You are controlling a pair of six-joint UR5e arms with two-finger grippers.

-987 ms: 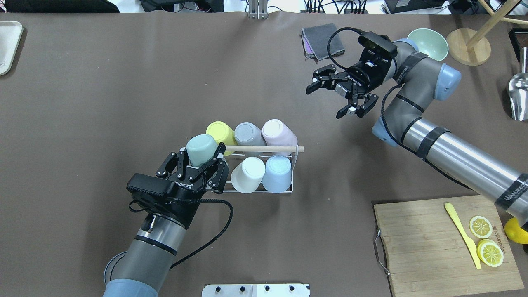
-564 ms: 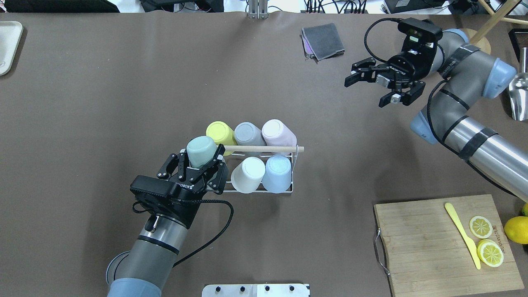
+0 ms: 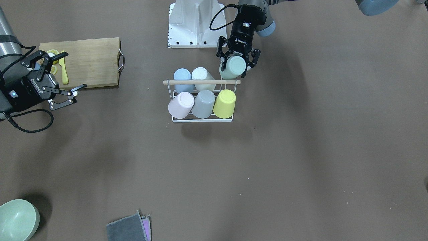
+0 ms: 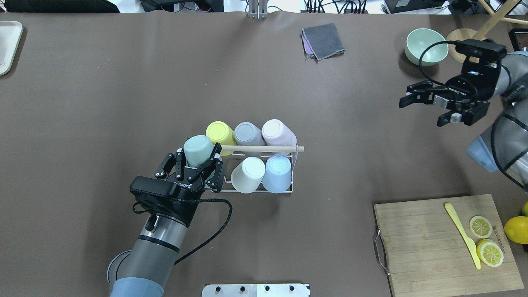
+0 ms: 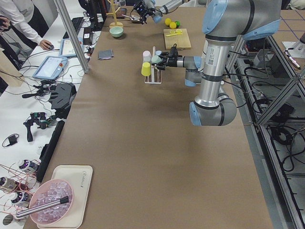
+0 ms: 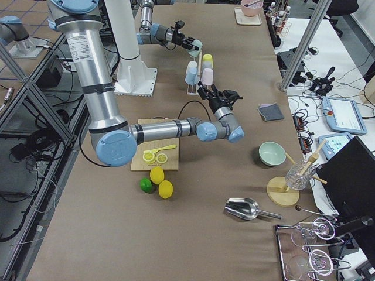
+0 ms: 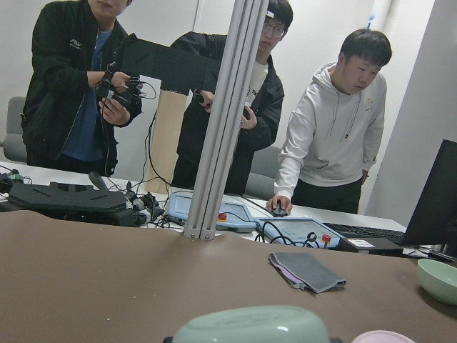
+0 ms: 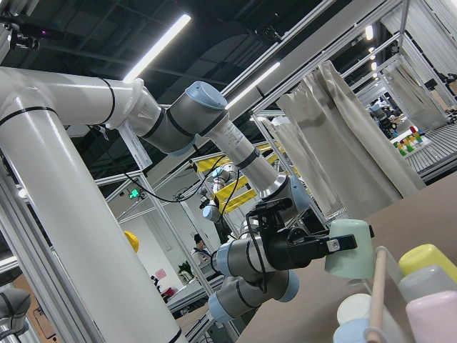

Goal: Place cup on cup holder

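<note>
The cup holder [image 4: 284, 190] is a white wire rack with a wooden rod [image 4: 264, 148] across its top, at the table's middle. Yellow, grey and pink cups sit upside down on its far row, and white and light blue cups on its near row. My left gripper [image 4: 194, 161] is shut on a mint green cup [image 4: 199, 149], held bottom up at the near row's left end. This cup also shows in the front view [image 3: 234, 67] and the left wrist view [image 7: 250, 325]. My right gripper [image 4: 421, 113] is open and empty, far to the right.
A cutting board [image 4: 429, 247] with lemon slices and a yellow knife lies at the near right, with a lemon [image 4: 515, 229] beside it. A green bowl [image 4: 425, 45], a wooden stand and a metal scoop are at the far right. A grey cloth [image 4: 324, 40] lies at the far middle.
My right arm has swung away to the right with its gripper open. My left gripper with the mint cup has shifted slightly left at the rack.
</note>
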